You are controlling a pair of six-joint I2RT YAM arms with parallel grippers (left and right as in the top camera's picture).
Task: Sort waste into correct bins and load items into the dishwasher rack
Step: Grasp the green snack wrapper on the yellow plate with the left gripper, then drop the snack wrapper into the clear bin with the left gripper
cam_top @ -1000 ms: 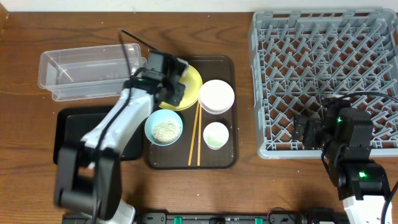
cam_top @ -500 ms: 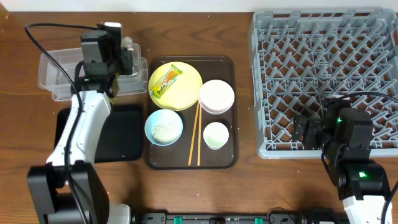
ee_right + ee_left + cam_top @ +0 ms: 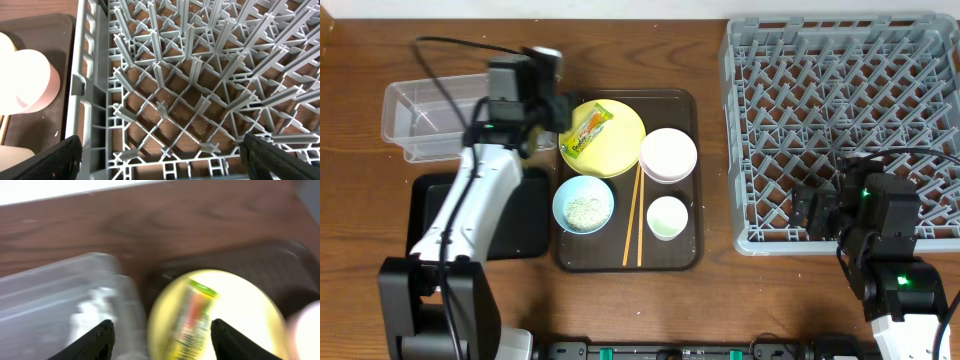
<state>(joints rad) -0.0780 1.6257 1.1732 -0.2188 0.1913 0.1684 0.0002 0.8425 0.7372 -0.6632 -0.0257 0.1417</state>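
Observation:
My left gripper (image 3: 532, 100) hovers open and empty between the clear box (image 3: 415, 120) and the yellow plate (image 3: 610, 145). In the left wrist view, its gripper (image 3: 162, 345) frames the box wall and the blurred green-and-yellow wrapper (image 3: 192, 315), which lies on the plate (image 3: 245, 310). A white paper bit (image 3: 90, 312) lies inside the clear box. The black tray (image 3: 520, 220) sits under the left arm. The blue bowl (image 3: 583, 205) holds rice. My right gripper (image 3: 165, 160) stands wide open over the front edge of the grey rack (image 3: 200, 75), holding nothing.
The brown serving tray (image 3: 685, 255) also carries the white-pink bowl (image 3: 668, 153), the pale green cup (image 3: 667, 217) and the wooden chopsticks (image 3: 632, 225). The rack (image 3: 840, 110) fills the right of the table. A few white specks lie on the table by the rack's front.
The left gripper left the plate shut, swung over the clear box, opened, and has now come back right toward the plate. The wrapper is uncovered. The right arm has not moved.

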